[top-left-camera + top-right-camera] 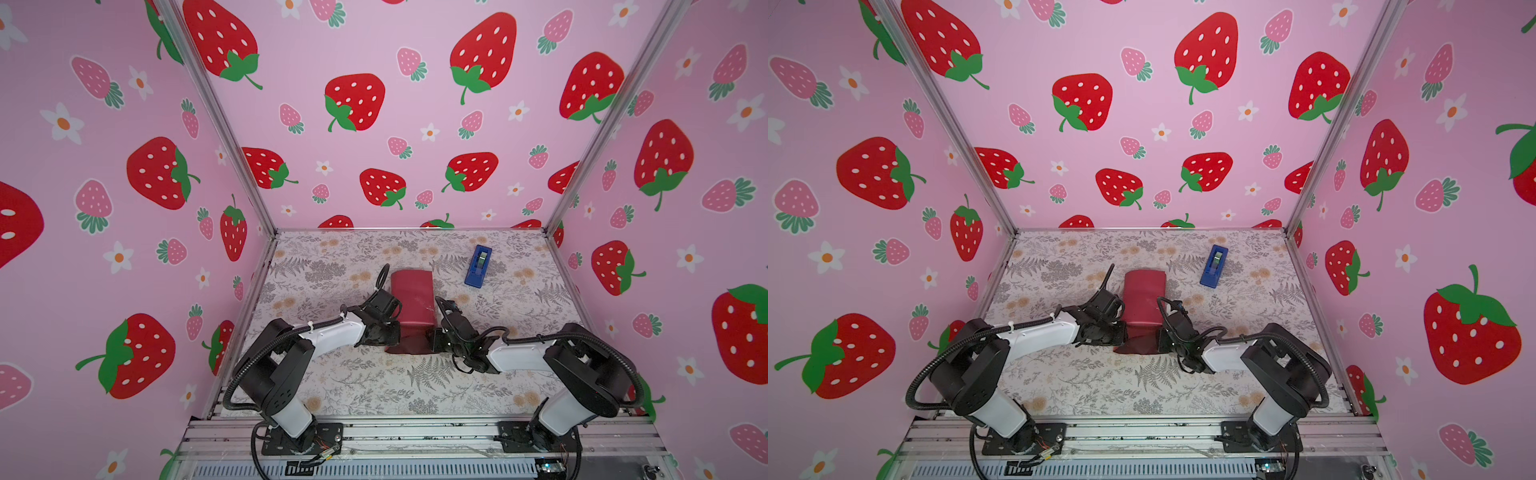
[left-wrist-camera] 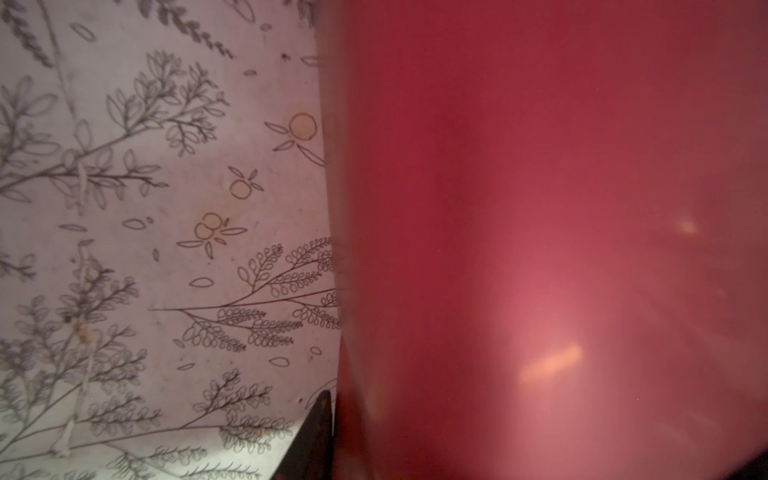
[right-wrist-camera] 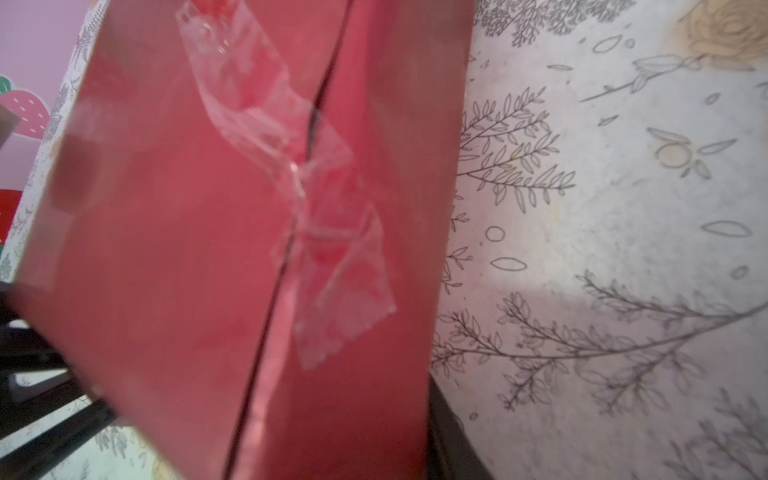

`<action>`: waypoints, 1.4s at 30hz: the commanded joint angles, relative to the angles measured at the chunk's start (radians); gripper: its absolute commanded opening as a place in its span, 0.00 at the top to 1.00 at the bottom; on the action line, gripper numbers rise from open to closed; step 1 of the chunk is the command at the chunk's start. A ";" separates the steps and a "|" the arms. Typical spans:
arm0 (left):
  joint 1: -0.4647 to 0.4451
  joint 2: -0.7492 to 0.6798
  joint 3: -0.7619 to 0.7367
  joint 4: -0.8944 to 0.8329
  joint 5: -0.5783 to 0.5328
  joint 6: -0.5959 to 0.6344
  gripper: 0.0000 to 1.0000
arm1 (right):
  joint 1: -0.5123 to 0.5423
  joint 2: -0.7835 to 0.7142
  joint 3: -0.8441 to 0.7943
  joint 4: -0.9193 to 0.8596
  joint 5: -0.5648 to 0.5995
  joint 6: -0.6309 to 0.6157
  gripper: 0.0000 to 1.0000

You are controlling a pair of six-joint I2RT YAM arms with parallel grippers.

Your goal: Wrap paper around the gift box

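Paper (image 1: 411, 299) is sitting folded into a rounded, boxy bundle on the flowered table (image 1: 332, 266), a little below the centre of both top views (image 1: 1144, 299). The gift box is not showing anywhere, so you are seeing only the red wrap. The bundle's lower end is flattening into a darker flap that is lying on the table.

In the right wrist view the paper (image 3: 208, 249) is filling the left and middle of the frame. A dark seam is running down it where two edges are meeting, and a crumpled strip of clear tape (image 3: 316, 199) is lying slantwise across that seam. In the left wrist view the paper (image 2: 540, 208) is blurring over the right two thirds of the frame.

Your left gripper (image 1: 390, 337) is pressing in at the left side of the lower flap, and your right gripper (image 1: 434, 336) is meeting it from the right side, so the two are flanking the flap in both top views (image 1: 1122, 334) (image 1: 1158, 336). One dark fingertip (image 2: 318, 432) is showing at the paper's edge, but you cannot tell whether either pair of jaws is pinching the paper or only resting against it.

A blue tape dispenser (image 1: 478, 266) is lying apart from the bundle, up and to its right (image 1: 1214, 266).
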 commanded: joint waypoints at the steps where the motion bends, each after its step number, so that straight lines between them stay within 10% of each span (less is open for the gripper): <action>1: -0.004 0.002 -0.002 0.006 -0.022 -0.009 0.65 | 0.008 0.025 -0.010 0.035 0.041 0.002 0.79; 18: -0.001 0.058 0.124 0.001 -0.133 0.083 0.56 | 0.013 0.041 -0.003 0.014 0.025 -0.032 1.00; 36: -0.017 0.093 0.050 0.060 -0.244 -0.048 1.00 | 0.013 0.070 0.033 -0.068 0.063 -0.029 1.00; 42: -0.067 0.062 0.009 0.041 -0.302 -0.117 1.00 | 0.013 0.031 0.034 -0.131 0.069 -0.042 1.00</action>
